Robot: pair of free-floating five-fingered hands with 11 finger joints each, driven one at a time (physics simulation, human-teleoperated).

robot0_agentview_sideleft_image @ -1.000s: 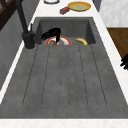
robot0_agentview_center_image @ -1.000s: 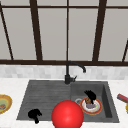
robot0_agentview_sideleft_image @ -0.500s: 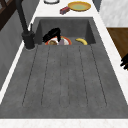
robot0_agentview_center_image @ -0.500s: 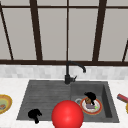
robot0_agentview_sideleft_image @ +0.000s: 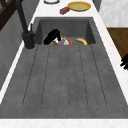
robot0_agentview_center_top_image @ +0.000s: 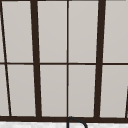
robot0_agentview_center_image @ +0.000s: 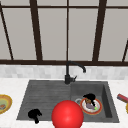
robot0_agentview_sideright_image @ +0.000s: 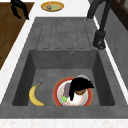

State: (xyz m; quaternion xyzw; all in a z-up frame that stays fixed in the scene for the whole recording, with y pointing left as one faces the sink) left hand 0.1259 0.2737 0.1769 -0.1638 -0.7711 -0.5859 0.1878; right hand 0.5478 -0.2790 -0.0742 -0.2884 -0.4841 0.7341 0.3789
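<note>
My right hand (robot0_agentview_center_image: 89,96) hovers low in the sink basin, right over a red-rimmed plate (robot0_agentview_center_image: 97,109) of food scraps. Its fingers hang loosely above a small brown item (robot0_agentview_sideright_image: 80,92) on the plate (robot0_agentview_sideright_image: 58,93), and whether they touch it I cannot tell. From the left side, the same hand (robot0_agentview_sideleft_image: 51,36) lies near the basin's back wall. My left hand (robot0_agentview_center_image: 35,115) floats with relaxed fingers beyond the drainboard's front left edge; it also appears as the hand (robot0_agentview_sideright_image: 18,7) in the right side view and the hand (robot0_agentview_sideleft_image: 124,61) in the left side view.
A banana (robot0_agentview_sideright_image: 35,95) lies in the basin beside the plate. A black faucet (robot0_agentview_center_image: 68,74) stands behind the sink. A red ball (robot0_agentview_center_image: 67,115) shows in front of the sink in the front view. A yellow plate (robot0_agentview_center_image: 3,103) rests on the left counter, a red sponge (robot0_agentview_sideleft_image: 65,10) on the right counter.
</note>
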